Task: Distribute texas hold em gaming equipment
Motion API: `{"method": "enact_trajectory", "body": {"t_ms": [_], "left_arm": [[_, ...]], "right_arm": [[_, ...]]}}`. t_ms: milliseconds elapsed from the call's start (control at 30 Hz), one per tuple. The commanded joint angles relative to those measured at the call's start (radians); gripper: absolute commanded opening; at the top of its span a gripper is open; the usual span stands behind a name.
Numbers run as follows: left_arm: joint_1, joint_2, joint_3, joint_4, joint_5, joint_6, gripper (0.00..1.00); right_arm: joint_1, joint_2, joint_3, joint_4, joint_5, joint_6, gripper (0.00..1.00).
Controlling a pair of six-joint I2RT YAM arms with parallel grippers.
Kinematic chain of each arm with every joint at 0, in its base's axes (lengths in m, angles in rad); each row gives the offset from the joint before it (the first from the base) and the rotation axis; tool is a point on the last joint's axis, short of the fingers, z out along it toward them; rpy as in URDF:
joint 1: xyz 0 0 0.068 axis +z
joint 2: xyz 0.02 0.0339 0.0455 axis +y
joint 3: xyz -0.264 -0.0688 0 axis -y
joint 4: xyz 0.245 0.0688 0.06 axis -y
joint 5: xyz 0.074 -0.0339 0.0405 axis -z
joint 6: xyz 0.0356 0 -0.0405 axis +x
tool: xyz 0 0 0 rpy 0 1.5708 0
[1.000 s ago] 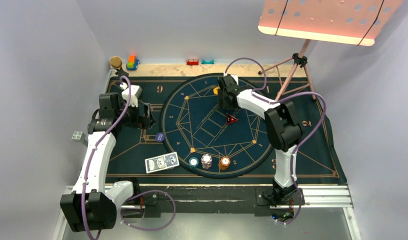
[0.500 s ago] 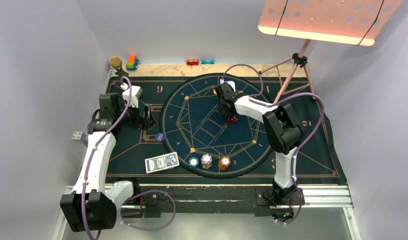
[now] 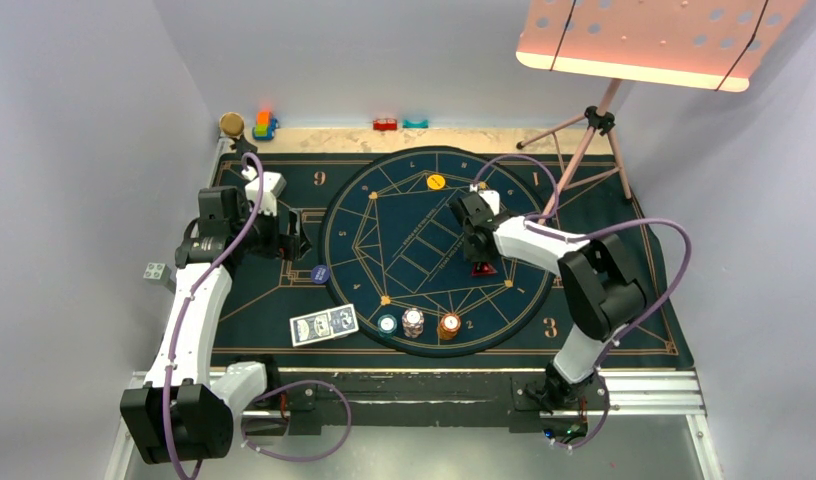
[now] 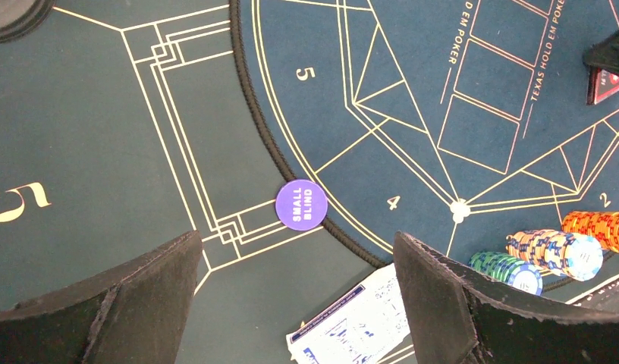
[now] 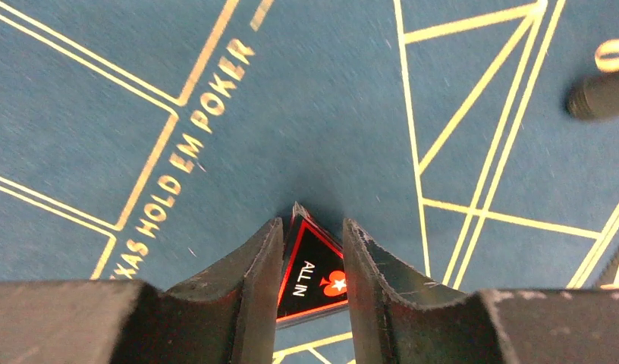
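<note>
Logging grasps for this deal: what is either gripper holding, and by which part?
The right gripper pinches the triangular ALL IN marker by its two side edges; the left gripper holds nothing.

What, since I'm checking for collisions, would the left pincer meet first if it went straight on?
Probably the purple chip, lying almost centred ahead on the mat; depth is unclear.
</note>
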State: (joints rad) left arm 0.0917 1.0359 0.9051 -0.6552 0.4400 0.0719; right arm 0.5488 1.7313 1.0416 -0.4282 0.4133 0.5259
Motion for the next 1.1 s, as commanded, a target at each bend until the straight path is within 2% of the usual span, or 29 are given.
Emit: {"method": "enact_trajectory", "body": {"t_ms": [0,267,367,400,533,667,800,1067], "left_arm": [[0.01,-0.004,0.023,-0.003,0.03,0.017,1.0],[0.011,-0.003,0.021,-0.008,0.054,0.028,1.0],[0.01,0.0,0.023,-0.01,0.061,0.029,1.0],[0.01,0.001,0.023,-0.012,0.062,0.03,1.0],[0.011,-0.006,0.019,-0.014,0.061,0.034,1.0],[0.01,-0.005,0.014,-0.011,0.064,0.037,1.0],[0.009,-0.005,0.005,-0.003,0.071,0.04,1.0],[0.01,-0.015,-0.015,0.018,0.07,0.04,1.0]], "right_arm": [[-0.005,-0.096,-0.034,-0.143,0.013,0.107,0.36],[-0.016,-0.225,-0.179,-0.19,-0.014,0.181,0.36],[-0.021,-0.225,-0.17,-0.19,-0.004,0.179,0.38],[-0.021,-0.218,-0.152,-0.198,-0.001,0.174,0.4],[-0.021,-0.213,-0.058,-0.207,0.013,0.125,0.64],[-0.002,-0.279,0.031,-0.177,-0.025,0.031,0.78],[0.102,-0.332,0.108,-0.154,-0.061,-0.082,0.89],[0.473,-0.31,0.205,-0.103,-0.175,-0.284,0.97]]}}
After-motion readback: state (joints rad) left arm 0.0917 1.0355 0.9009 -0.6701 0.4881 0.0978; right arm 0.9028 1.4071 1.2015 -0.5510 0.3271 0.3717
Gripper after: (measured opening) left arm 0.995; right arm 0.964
